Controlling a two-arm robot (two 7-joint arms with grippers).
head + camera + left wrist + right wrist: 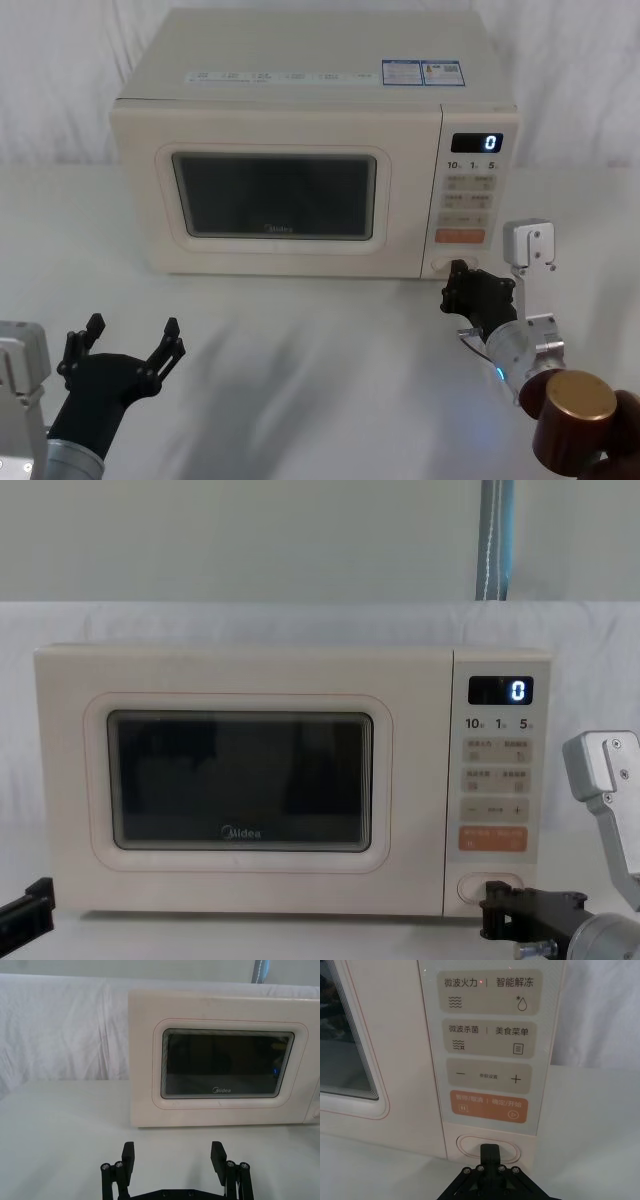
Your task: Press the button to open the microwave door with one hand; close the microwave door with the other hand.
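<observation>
The cream microwave door [275,195] with its dark window is shut flush with the oven; it also appears in the left wrist view [225,1060] and chest view [240,780]. The large cream button [467,1144] sits at the bottom of the control panel [440,266] [470,885]. My right gripper [490,1152] is shut, its joined tips right at the button's face [458,272] [492,892]. My left gripper [130,335] hovers open low over the table, in front of the door's left part and well short of it [173,1156].
An orange key [487,1106] lies just above the button, with small cream keys higher up. The display [477,142] reads 0. White cloth covers the table [300,340] and hangs behind. Open table lies between the left gripper and the oven.
</observation>
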